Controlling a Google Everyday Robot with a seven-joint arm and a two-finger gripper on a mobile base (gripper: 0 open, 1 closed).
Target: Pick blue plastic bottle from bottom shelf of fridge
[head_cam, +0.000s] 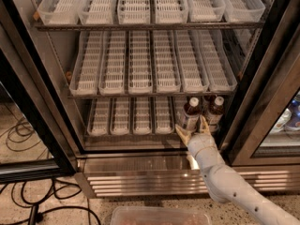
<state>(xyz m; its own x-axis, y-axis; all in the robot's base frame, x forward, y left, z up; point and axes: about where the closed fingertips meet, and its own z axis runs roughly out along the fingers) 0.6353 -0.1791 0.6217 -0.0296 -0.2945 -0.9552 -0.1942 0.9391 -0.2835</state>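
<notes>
The fridge [140, 177] stands open with its ribbed steel base panel at the bottom. On the bottom shelf [126, 117], at the right end, stand two white-capped bottles of dark liquid. The blue plastic bottle [189, 115] with the pale label is on the left. The bottle with the reddish-brown liquid [214, 112] is just to its right. My gripper [192, 129] reaches in from the lower right on its pale arm. It is open at the front edge of the shelf, with one finger on either side of the blue bottle's base.
Two upper shelves [150, 69] carry rows of white slotted trays. The black door frame [253, 69] is close on the right, and the open door [28, 125] on the left. Cables [18, 130] lie on the floor at the left. A clear plastic bin [159, 215] sits below.
</notes>
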